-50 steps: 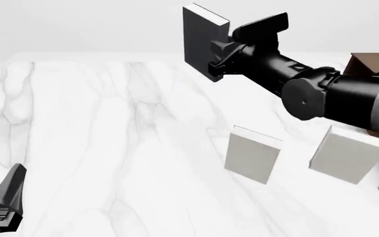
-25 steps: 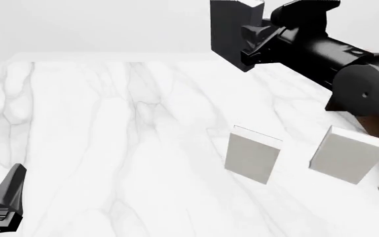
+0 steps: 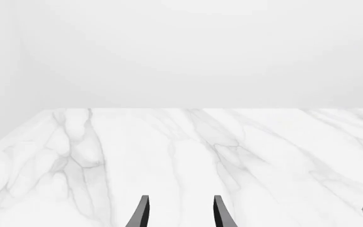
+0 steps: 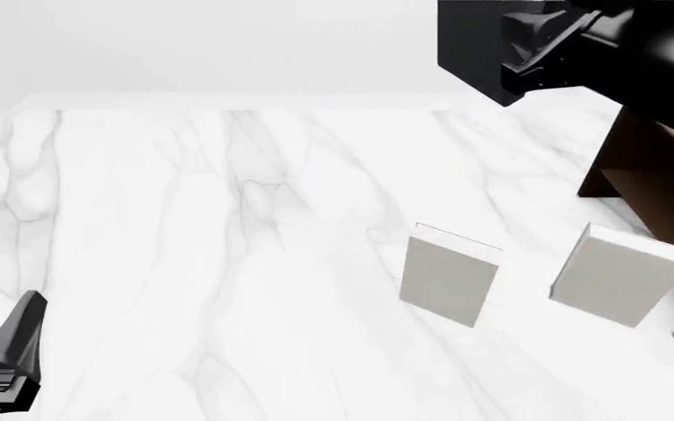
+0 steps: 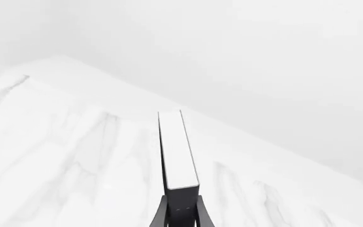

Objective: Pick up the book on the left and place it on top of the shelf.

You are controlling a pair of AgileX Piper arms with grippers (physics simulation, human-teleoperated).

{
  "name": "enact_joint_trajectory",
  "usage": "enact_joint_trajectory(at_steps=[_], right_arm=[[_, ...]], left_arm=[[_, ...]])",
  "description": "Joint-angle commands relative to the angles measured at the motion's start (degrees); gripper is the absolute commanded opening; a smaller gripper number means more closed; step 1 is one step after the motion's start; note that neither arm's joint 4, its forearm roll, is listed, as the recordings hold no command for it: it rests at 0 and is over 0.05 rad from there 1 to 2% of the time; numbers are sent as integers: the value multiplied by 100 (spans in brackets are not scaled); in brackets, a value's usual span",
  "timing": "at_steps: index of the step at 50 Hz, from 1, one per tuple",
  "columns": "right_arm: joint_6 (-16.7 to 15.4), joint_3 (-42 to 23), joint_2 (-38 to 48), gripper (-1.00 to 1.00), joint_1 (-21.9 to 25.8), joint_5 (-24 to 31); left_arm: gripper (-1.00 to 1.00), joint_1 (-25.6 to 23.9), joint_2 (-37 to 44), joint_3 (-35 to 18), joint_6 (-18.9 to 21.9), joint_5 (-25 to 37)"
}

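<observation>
Book point(image 4: 469, 48) clamped in right pincer point(image 4: 522, 54) (airborne).

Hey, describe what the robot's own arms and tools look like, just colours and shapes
Both are matte black. The right arm's tool is blocky and angular, on a thick, rounded black arm segment. Its two fingers are thin, dark, tapering blades. The left tool shows two slim, pointed dark blades; from the front it looks wedge-shaped and ribbed at its base. No cables or markings show.

white marble table point(image 4: 197, 263), two pale books point(image 4: 449, 281), shelf point(image 4: 653, 175)
</observation>
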Motion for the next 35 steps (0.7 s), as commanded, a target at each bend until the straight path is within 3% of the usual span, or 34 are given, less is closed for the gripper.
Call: enact_joint_trajectory(at_steps=[1,15,35], right_arm=[[-131,-211,-301,-100,-335,343],[-385,-414,-639,-100,-704,912],[-611,-337,-931,-100,-1225,1157]], left_arm=[[100,0,0,0,0,0],[100,0,0,0,0,0],[100,0,0,0,0,0]])
